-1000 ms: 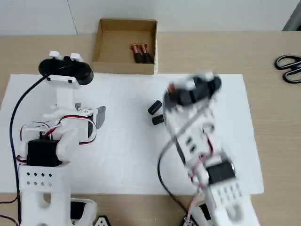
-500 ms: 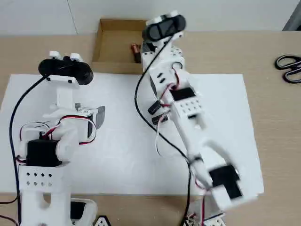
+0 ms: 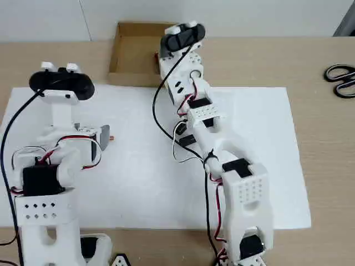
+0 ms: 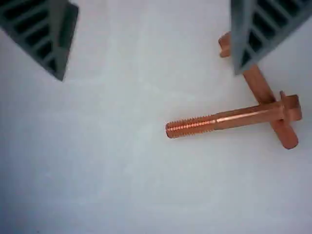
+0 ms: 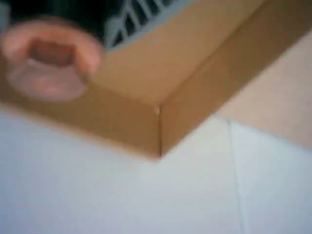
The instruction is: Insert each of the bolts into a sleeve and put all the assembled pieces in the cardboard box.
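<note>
From the high view, your landmark is the open brown cardboard box at the far side of the light wooden table, close to the plain white wall. A large white paper sheet covers the table on the arms' side of the box, beginning just at its near wall. A pair of black-handled scissors lies on bare wood, well apart from the box, toward the table's right edge. Your right end effector hangs over the box's right half. Short black cylindrical sleeves lie on the paper, partly under that arm and on the arms' side of the box. Your left end effector sits low over the paper, farther from the box and off to its left.

In the left wrist view, the left end effector is spread wide with nothing between its grey ribbed fingers. A copper-coloured threaded bolt lies on the paper, crossing over a second copper bolt.

In the right wrist view, the right end effector grips an assembled bolt-and-sleeve piece, blurred, just above the box's corner.
</note>
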